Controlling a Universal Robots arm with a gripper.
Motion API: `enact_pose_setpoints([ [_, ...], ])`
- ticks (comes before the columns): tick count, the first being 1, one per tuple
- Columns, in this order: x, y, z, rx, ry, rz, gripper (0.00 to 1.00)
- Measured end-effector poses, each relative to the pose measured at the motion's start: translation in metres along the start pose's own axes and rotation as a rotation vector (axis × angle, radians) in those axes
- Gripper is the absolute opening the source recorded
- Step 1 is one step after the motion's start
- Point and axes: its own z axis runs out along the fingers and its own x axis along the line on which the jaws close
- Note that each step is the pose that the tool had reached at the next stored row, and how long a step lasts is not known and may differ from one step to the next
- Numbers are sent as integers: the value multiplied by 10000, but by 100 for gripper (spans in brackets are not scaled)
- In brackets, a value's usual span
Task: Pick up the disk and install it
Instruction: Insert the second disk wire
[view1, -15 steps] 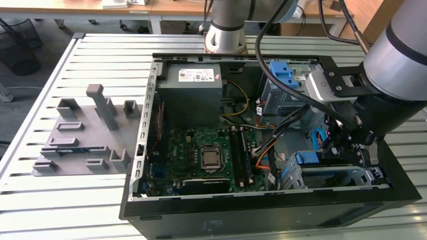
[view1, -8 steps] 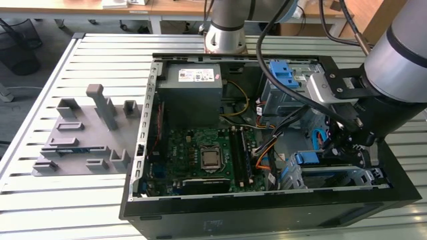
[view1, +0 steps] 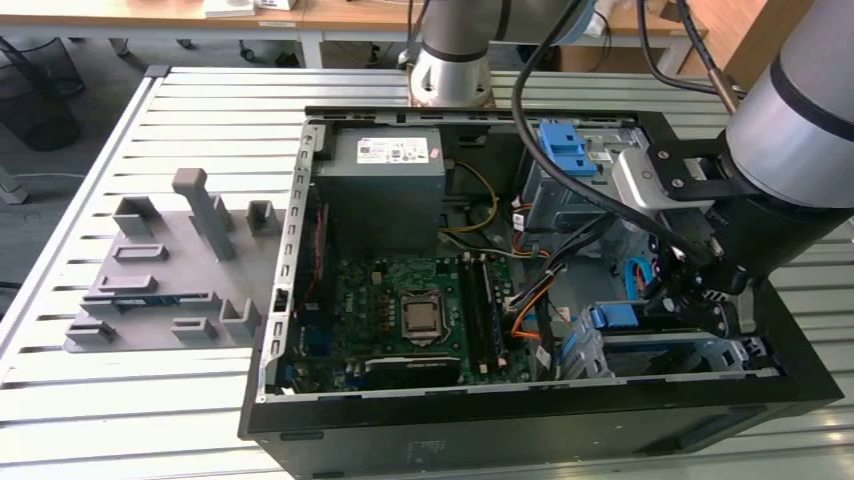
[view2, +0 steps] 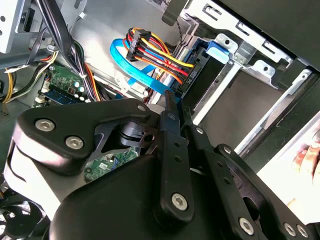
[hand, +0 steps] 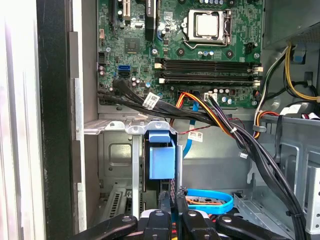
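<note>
Exterior view, lower right: the tool (view1: 707, 290) hangs inside the computer case (view1: 534, 425), fingers nearly together, above the disk (view1: 627, 322) seated in the drive cage (view1: 727, 355). Nearby cables (view1: 534, 320) could snag.

— How does the arm (view1: 801, 110) look?
— Silver-grey tubes with a black band, and black cables along it.
— And the gripper (view2: 172, 107)?
— Black linkage bars with shiny silver screws and thin black fingers (view2: 169, 125).

Disk (hand: 161, 159) mostly hidden in cage; gripper (hand: 172, 212) edge-cropped.
</note>
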Motion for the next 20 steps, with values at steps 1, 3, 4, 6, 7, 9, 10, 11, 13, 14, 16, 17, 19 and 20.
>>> enact_pose_setpoints([
  [1,0,0,4,0,-2,0,16],
  [3,1,1,11,0,1,0,16],
  [4,1,1,14,0,1,0,16],
  [6,2,2,20,0,1,0,16],
  [7,2,2,21,0,2,0,16],
  [9,2,2,21,0,2,0,16],
  [10,2,2,22,0,2,0,16],
  [11,2,2,22,0,1,0,16],
  [13,2,2,24,0,-1,0,17],
  [14,2,2,24,0,-1,0,17],
  [16,2,2,24,0,0,0,24],
  [17,2,2,24,0,1,0,24],
  [19,2,2,19,0,0,0,24],
  [20,1,1,14,0,1,0,24],
])
